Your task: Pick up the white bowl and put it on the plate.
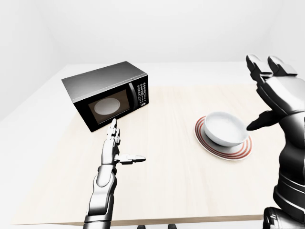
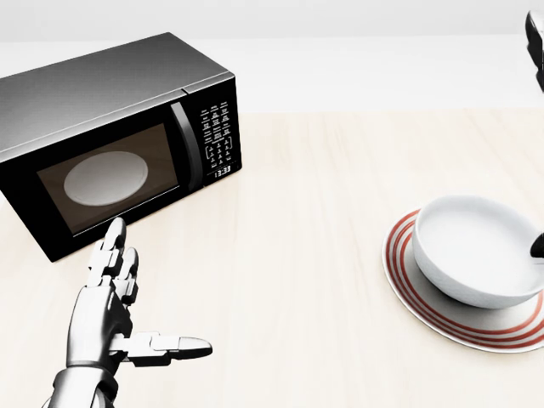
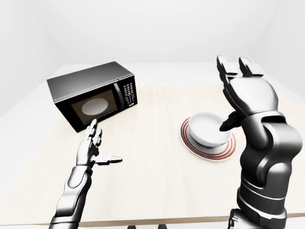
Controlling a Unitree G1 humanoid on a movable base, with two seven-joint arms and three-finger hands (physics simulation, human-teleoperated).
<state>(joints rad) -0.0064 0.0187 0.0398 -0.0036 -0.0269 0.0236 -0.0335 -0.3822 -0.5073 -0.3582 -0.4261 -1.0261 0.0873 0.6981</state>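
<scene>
White round bowl (image 2: 476, 248) sat empty on red-ringed white plate (image 1: 223, 145), right side of pale wooden desk (image 1: 167, 181). Right hand (image 3: 243, 93) spread wide beside bowl; left hand (image 2: 115, 314) spread wide near black microwave (image 2: 110, 140).

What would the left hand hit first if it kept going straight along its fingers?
Probably the black microwave: the left hand points its open fingers at the glass door, with only bare wooden table between them.

Right hand (image 2: 535, 51) mostly outside head view
</scene>
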